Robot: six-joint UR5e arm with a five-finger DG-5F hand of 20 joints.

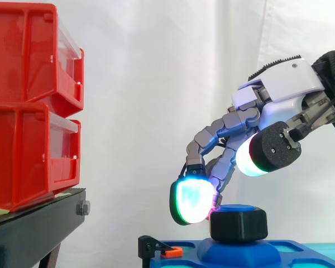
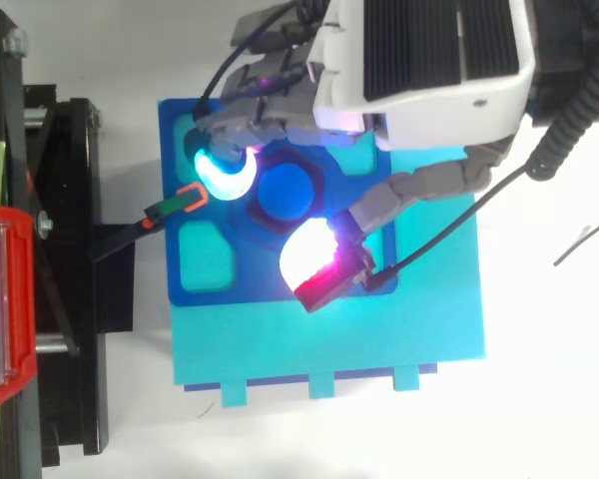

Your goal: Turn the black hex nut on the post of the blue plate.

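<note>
A black hex nut [image 1: 238, 224] sits on the blue post [image 2: 285, 192] in the middle of the blue plate [image 1: 301, 251]. My hand [image 1: 285, 95] reaches down over it from the right with curled fingers. A cyan-green fingertip [image 1: 191, 202] presses against the nut's left side, and a magenta glow shows at the nut's upper left edge. The thumb pad [image 2: 314, 261], white and red, hovers over the nut's near right corner, a little above it in the side view.
A small black and orange clamp [image 2: 175, 207] sticks out at the plate's left edge. The plate lies on a cyan base [image 2: 379, 339]. Stacked red bins [image 1: 28, 106] stand on a black stand [image 1: 39, 223] to the left, apart from the plate.
</note>
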